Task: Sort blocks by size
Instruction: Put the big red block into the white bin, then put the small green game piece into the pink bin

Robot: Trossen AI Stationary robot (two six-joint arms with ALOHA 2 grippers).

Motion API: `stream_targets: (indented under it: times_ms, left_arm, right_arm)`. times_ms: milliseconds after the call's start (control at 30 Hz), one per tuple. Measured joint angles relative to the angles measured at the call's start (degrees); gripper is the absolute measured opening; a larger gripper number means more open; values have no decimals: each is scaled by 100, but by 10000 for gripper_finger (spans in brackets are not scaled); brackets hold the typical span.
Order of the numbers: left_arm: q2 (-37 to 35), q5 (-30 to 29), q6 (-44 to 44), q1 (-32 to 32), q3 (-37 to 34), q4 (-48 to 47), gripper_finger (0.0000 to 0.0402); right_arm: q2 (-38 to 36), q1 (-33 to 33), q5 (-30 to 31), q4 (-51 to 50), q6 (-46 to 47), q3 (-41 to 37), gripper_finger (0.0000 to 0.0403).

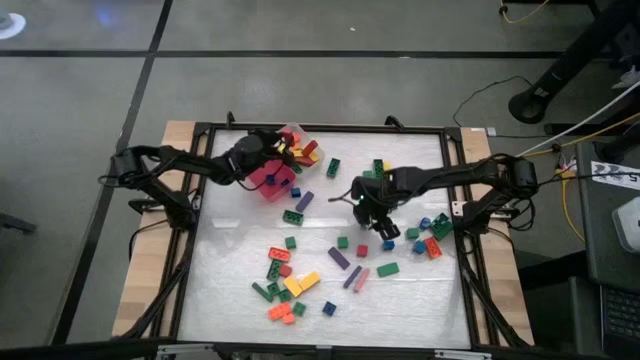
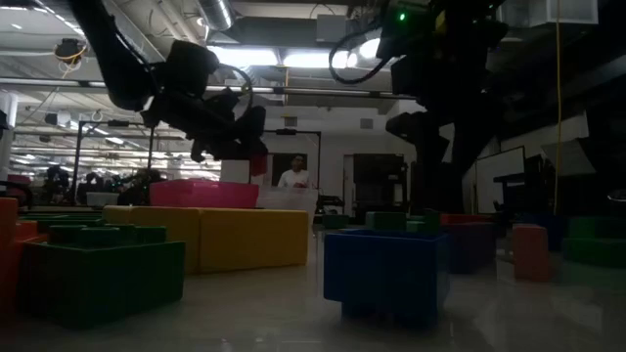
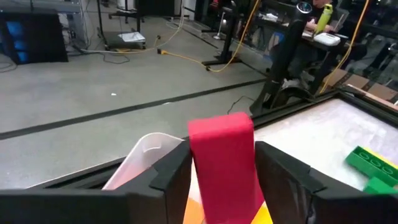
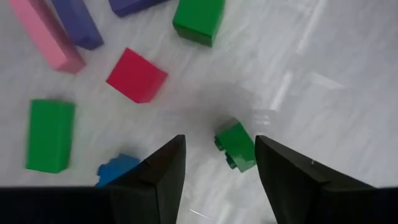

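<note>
hovering over the clear tray, left gripper had fingers apart around a red block, likely dropping it there. right gripper hung open above a small green block on the table, apparently to grab it.

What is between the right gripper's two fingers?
A small green block lies on the white table between the open right gripper's fingers, apart from both. The right wrist view shows it.

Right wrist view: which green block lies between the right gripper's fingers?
The small green block, tilted, between the open right gripper's fingers; the other greens lie farther off.
</note>
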Motion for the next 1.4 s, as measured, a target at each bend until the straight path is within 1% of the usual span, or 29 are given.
stream_targets:
  times_ms: [133,267,367,567,833,933,1133,1267,1333,1400]
  left_arm:
    - [160,0,-25,-4,220,-41,185]
    - [196,-1,4,-4,386,-51,208]
    - [196,-1,-2,-7,487,-41,218]
    - [196,224,26,-87,573,-45,221]
    - [196,264,23,-132,573,-46,221]
    - [187,521,24,-133,573,-48,221]
    - [126,1281,23,-207,575,-26,221]
    - [126,1694,23,-365,575,-29,221]
    - [124,1839,101,-477,575,-47,221]
    - [124,1950,311,-594,575,-51,221]
  right_arm:
    - [0,274,586,-2,-3,0,193]
    - [0,413,899,-20,-8,0,193]
    - [0,429,1081,-23,-11,0,193]
    - [0,422,1121,119,-408,-258,193]
    - [2,424,1101,1201,-631,-875,193]
    - [4,424,1097,1426,-754,-1033,193]
    - [69,422,1149,1539,-754,-1163,193]
    - [306,422,1158,1553,-749,-1158,191]
    - [379,422,1159,1595,-748,-1154,181]
    - [420,422,1140,1616,-747,-1142,160]
